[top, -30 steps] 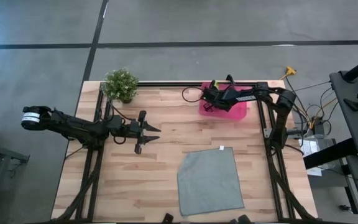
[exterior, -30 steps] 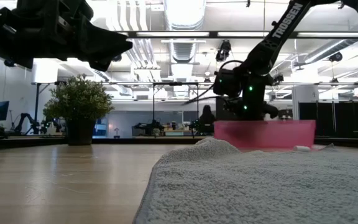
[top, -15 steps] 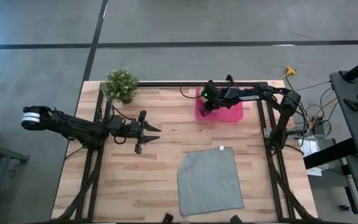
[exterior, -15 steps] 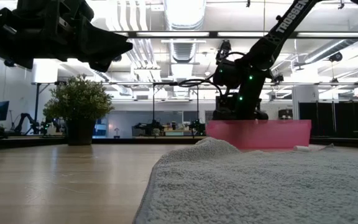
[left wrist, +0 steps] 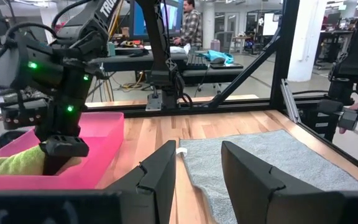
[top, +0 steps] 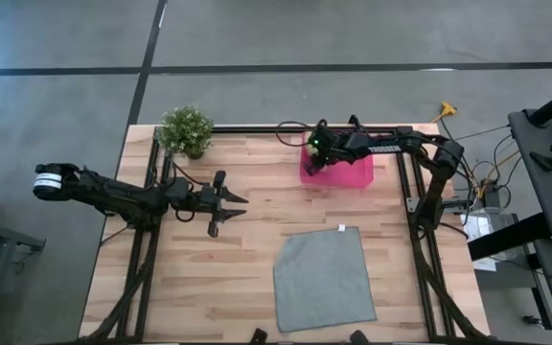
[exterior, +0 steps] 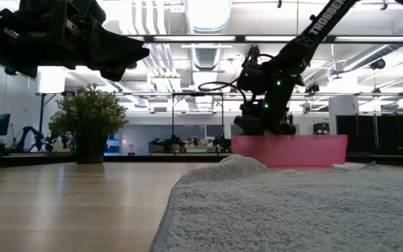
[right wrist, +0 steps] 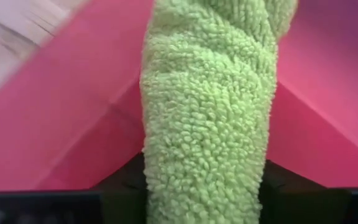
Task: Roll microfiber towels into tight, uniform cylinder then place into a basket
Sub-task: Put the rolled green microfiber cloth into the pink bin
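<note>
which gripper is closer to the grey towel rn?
Left. The left gripper hovers over bare table just beside the grey towel. The right gripper is farther off, over the pink basket with the green towel.

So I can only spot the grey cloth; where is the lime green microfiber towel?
Rolled up inside the bright pink plastic basket near the middle of the table's far edge, the lime green microfiber towel lies under the right gripper.

Right gripper (top: 312,159) upper centre-right of high view, arm bent leftward. Left gripper (top: 241,209) centre-left, fingers parted.
</note>
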Controlling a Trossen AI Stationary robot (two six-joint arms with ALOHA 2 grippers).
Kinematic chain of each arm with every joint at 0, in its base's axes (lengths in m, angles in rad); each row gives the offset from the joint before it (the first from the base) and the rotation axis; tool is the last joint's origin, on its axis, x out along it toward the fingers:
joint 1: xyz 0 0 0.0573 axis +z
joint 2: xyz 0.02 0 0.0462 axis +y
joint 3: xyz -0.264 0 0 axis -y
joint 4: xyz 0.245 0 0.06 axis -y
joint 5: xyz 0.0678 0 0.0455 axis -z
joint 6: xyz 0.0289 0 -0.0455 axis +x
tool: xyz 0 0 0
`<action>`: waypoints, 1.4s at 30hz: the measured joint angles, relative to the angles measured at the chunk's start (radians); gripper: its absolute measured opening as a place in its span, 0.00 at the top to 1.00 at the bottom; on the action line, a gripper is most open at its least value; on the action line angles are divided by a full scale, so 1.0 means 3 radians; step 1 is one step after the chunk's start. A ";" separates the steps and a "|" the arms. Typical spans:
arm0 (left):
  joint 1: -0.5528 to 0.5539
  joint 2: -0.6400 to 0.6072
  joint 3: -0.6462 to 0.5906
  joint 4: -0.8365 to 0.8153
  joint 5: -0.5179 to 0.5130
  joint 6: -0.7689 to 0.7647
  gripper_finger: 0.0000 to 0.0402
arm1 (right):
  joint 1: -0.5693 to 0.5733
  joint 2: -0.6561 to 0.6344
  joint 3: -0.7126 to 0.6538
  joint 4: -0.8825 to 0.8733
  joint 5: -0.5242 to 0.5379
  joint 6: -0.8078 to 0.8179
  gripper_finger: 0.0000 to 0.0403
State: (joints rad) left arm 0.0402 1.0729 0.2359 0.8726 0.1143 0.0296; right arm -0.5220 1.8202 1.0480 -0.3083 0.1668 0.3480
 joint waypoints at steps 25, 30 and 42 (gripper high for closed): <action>0.0000 0.0006 0.0000 0.0000 0.0001 -0.0075 0.72 | 0.0163 -0.0001 0.0252 -0.0075 -0.0756 -0.0007 0.37; 0.0000 0.0006 0.0000 0.0000 0.0001 -0.0076 0.72 | 0.0169 -0.0006 0.0418 -0.0355 -0.0759 -0.0029 0.37; -0.0001 0.0006 0.0000 0.0000 0.0001 -0.0076 0.72 | 0.0221 0.0000 0.0351 -0.0596 -0.0737 -0.0080 0.37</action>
State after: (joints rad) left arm 0.0399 1.0748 0.2359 0.8726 0.1146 0.0067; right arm -0.4557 1.8202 1.1534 -0.4870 -0.0542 0.3241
